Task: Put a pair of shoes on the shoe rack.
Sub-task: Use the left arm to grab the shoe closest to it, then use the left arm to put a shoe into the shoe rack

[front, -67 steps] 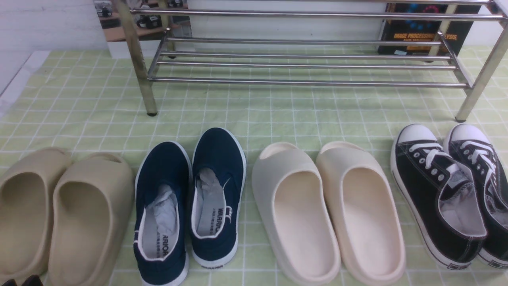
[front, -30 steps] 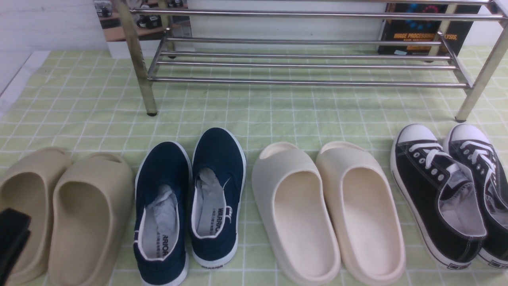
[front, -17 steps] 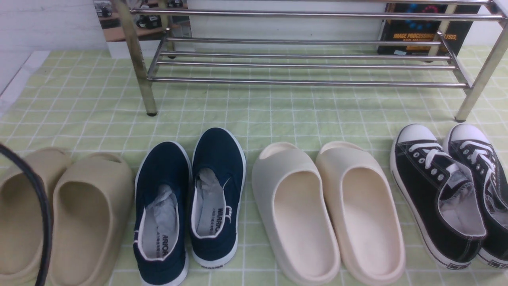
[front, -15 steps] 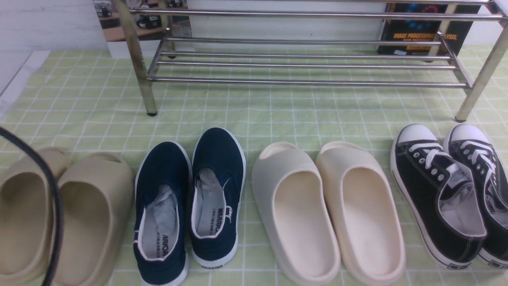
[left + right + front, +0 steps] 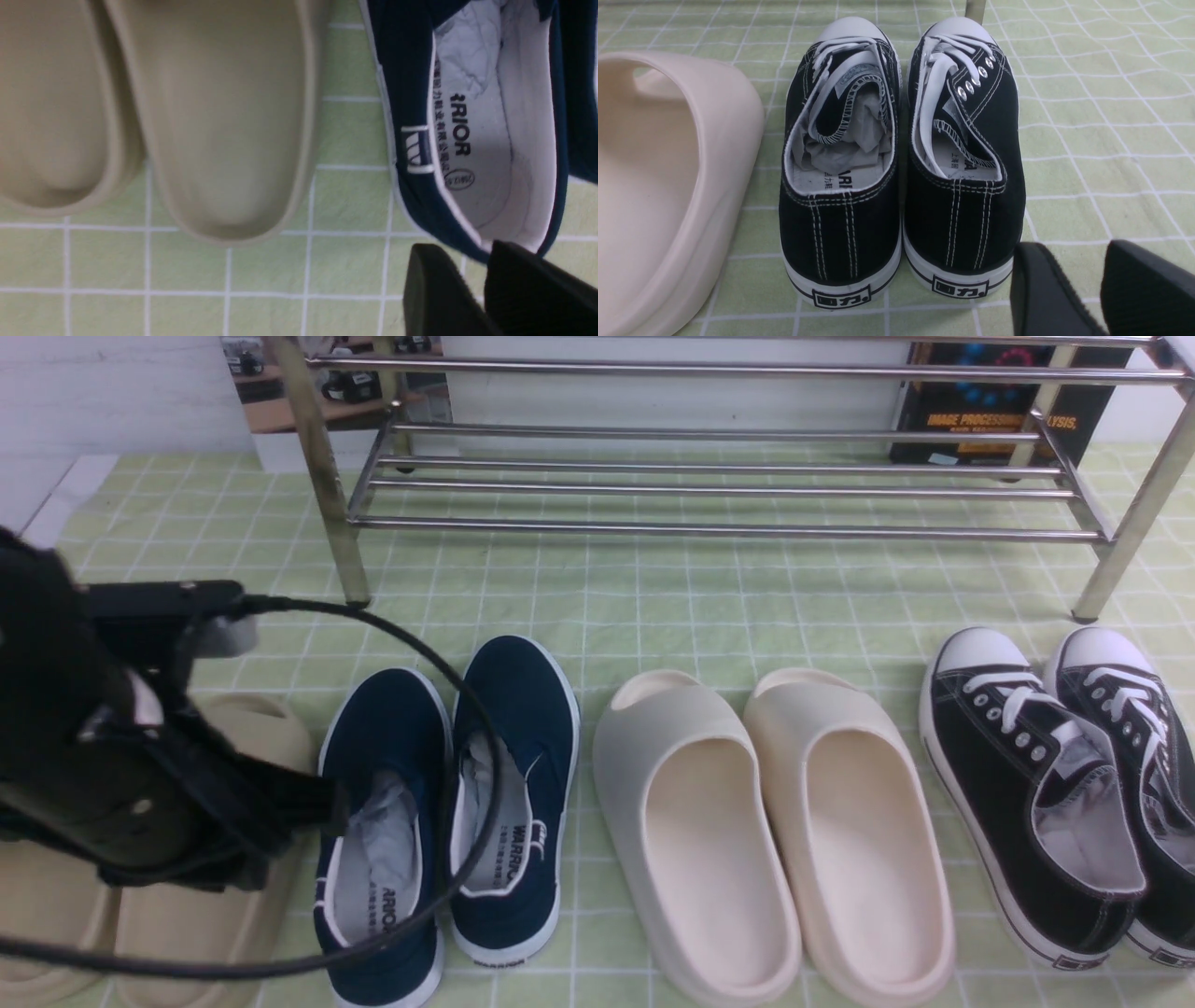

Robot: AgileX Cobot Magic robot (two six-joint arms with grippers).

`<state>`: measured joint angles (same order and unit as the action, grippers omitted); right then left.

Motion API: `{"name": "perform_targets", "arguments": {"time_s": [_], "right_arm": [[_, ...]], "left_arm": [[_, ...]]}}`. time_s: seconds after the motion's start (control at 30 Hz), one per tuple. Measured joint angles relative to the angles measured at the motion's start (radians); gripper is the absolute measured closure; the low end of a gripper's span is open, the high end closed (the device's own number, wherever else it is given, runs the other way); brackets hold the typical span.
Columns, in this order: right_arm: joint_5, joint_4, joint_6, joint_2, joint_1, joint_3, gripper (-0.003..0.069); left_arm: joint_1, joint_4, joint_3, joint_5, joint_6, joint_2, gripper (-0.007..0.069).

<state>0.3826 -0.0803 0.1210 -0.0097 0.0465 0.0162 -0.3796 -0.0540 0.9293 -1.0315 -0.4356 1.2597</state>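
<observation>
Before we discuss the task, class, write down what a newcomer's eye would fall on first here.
Probably the dark robot arm, looming at the front view's left over the taupe slides, its cable looping across the navy slip-ons. Next, perhaps, the shiny metal rack behind the row, and the black sneakers at its right end.

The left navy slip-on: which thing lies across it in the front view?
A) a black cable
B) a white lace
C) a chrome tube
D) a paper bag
A: a black cable curves down and crosses over the heel part of the left navy slip-on.
</observation>
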Motion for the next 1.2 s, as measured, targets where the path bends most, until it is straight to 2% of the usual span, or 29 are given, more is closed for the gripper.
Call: {"name": "perform_targets", "arguments": {"time_s": [0.07, 0.13, 0.2, 0.33, 0.4, 0.5, 0.53, 0.57, 0.6, 0.7, 0.73, 0.77, 0.9, 1.0, 1.2], "right_arm": [[0.000, 0.000, 0.000, 0.000, 0.000, 0.000, 0.0419], [0.000, 0.000, 0.000, 0.000, 0.000, 0.000, 0.0419], [0.000, 0.000, 0.000, 0.000, 0.000, 0.000, 0.0419], [0.000, 0.000, 0.000, 0.000, 0.000, 0.000, 0.0419], [0.000, 0.000, 0.000, 0.000, 0.000, 0.000, 0.0419], [0.000, 0.000, 0.000, 0.000, 0.000, 0.000, 0.0419], [0.000, 0.000, 0.000, 0.000, 0.000, 0.000, 0.0419], [0.000, 0.000, 0.000, 0.000, 0.000, 0.000, 0.0419], [0.000, 0.000, 0.000, 0.000, 0.000, 0.000, 0.0419], [0.000, 0.000, 0.000, 0.000, 0.000, 0.000, 0.0419], [0.000, 0.000, 0.000, 0.000, 0.000, 0.000, 0.0419], [0.000, 0.000, 0.000, 0.000, 0.000, 0.000, 0.0419], [0.000, 0.000, 0.000, 0.000, 0.000, 0.000, 0.0419], [0.000, 0.000, 0.000, 0.000, 0.000, 0.000, 0.0419], [0.000, -0.001, 0.000, 0.000, 0.000, 0.000, 0.0419]], "left_arm": [[-0.001, 0.015, 0.000, 0.030, -0.005, 0.037, 0.0365], [-0.001, 0.042, 0.000, 0.085, -0.009, 0.120, 0.0267], [-0.001, 0.054, 0.001, 0.124, -0.016, 0.184, 0.0214], [-0.001, 0.054, 0.001, 0.170, -0.036, 0.274, 0.0188], [-0.001, 0.044, 0.003, 0.184, -0.042, 0.318, 0.0204], [-0.001, 0.024, 0.005, 0.188, -0.043, 0.352, 0.0305], [-0.001, 0.023, 0.005, 0.188, -0.043, 0.352, 0.0312], [-0.001, 0.007, 0.005, 0.185, -0.044, 0.351, 0.0390], [-0.001, 0.005, 0.005, 0.185, -0.044, 0.350, 0.0399], [-0.001, -0.012, 0.010, 0.171, -0.047, 0.331, 0.0561], [-0.001, -0.012, 0.010, 0.171, -0.047, 0.331, 0.0568], [-0.001, -0.014, 0.025, 0.154, -0.049, 0.315, 0.0606], [-0.001, -0.015, 0.103, 0.063, -0.040, 0.264, 0.0606], [-0.001, -0.020, 0.237, -0.054, 0.012, 0.195, 0.0606], [-0.003, -0.017, 0.452, -0.075, 0.067, 0.189, 0.0606]]}}
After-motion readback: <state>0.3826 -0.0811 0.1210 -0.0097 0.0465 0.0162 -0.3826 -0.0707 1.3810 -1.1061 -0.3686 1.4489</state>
